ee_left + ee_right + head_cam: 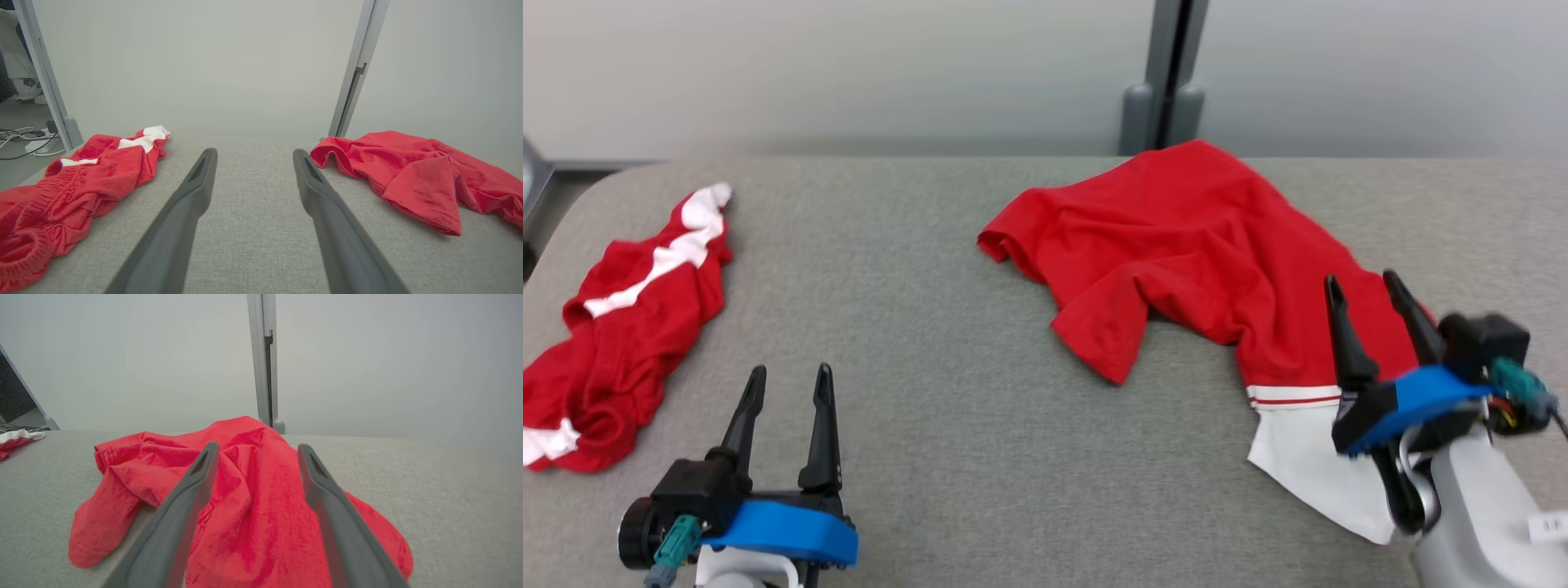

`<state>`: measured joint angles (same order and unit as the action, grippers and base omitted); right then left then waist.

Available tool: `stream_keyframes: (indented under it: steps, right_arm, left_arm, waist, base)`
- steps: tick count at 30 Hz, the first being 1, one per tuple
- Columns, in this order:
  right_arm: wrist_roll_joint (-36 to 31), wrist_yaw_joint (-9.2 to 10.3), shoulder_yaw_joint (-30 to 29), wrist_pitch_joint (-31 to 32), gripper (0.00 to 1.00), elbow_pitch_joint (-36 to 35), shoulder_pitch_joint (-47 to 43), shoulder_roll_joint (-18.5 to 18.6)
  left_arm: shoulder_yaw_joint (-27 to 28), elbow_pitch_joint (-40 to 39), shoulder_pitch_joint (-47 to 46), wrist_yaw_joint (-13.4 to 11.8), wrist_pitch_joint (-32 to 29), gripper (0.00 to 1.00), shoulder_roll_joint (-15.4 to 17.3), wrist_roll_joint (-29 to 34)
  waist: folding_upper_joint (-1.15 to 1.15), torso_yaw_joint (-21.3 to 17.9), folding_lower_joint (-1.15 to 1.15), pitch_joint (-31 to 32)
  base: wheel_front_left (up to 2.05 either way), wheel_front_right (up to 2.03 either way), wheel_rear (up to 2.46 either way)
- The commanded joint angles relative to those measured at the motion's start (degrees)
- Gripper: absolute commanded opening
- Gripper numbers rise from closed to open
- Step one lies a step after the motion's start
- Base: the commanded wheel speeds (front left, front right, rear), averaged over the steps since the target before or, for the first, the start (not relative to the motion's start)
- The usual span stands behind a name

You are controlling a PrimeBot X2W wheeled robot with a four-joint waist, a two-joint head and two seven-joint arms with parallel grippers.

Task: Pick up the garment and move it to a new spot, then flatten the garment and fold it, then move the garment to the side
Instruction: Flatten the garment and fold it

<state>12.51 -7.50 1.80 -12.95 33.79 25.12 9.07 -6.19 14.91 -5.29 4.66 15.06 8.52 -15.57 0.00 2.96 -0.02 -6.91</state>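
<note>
My left gripper [792, 371] sits low at the near left over bare tabletop [947, 408], jaws wide and empty. My right gripper [1361, 279] is at the near right, spread just as wide and holding nothing, with its fingers over the near end of the shirt [1201, 237]. They do not touch the cloth.

Closest to me, beside my right wrist, the shirt's white band [1298, 465] lies fairly flat. Beyond it the red body runs away across the right half of the tabletop, rumpled into soft ridges. One sleeve [1098, 331] flops toward the middle, and a second [1005, 237] lies farther off to the left. The far end humps up at the back edge, near the post [1168, 82].

I judge the shirt light, limp and not fragile. It will sag from any single hold and keep no shape, and on this cloth-like tabletop it should drag and bunch rather than slide.

A pinch on a ridge in the middle would likely gather several layers. For flattening I would take one edge, at the white band's corners or the shoulders, with a gripper at each end.

Well apart at the left lies a crumpled red-and-white pile [629, 302].
</note>
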Motion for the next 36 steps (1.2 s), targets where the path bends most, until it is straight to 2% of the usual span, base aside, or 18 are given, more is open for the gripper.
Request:
stream_keyframes:
  steps: [1,6,14,22,25,30,36]
  right_arm:
    - [-0.2,0.01,-0.1,-0.2,1.00,-1.3,-1.5,-0.3]
    - [-2.2,0.01,-1.4,1.3,1.00,-15.8,-12.8,-2.4]
    - [-2.4,0.01,-3.2,6.4,1.00,-25.3,-21.0,-4.8]
    - [-2.2,0.01,-3.9,9.1,1.00,-28.1,-23.4,-5.7]
    - [-2.4,0.01,-3.8,9.3,1.00,-28.7,-23.2,-5.9]
    - [-2.5,0.01,-2.5,9.7,1.00,-28.7,-22.2,-6.1]
    - [-1.7,0.01,0.2,9.4,1.00,-28.4,-19.7,-6.1]
  left_arm:
    - [0.3,0.0,0.6,-0.1,0.2,1.00,0.2,0.0]
    - [1.0,0.6,2.5,0.0,0.2,1.00,0.6,-0.3]
    - [1.1,1.7,3.7,-0.1,0.2,1.00,0.7,-0.2]
    - [0.5,2.2,3.9,0.3,0.0,1.00,1.0,-0.4]
    - [-1.1,2.9,1.2,0.9,-1.2,1.00,0.8,-0.3]
    - [-5.8,7.9,-5.6,2.1,-5.0,1.00,0.2,-0.2]
    - [-11.6,16.4,-14.5,2.8,-9.8,1.00,0.1,-1.7]
  waist:
    - [0.00,-1.9,0.02,1.9]
    - [0.00,-4.2,0.02,3.8]
    - [0.00,-5.7,0.02,5.4]
    - [0.00,-6.1,0.02,5.4]
    - [0.00,-6.3,0.02,4.7]
    - [0.00,-7.7,0.02,3.2]
    - [0.00,-11.4,0.02,0.1]
  base:
    - [0.00,0.00,0.00]
    - [0.00,0.00,0.00]
    - [0.00,0.00,0.00]
    - [0.00,0.00,0.00]
    - [0.00,0.00,0.00]
    - [0.00,0.00,0.00]
    - [0.00,0.00,0.00]
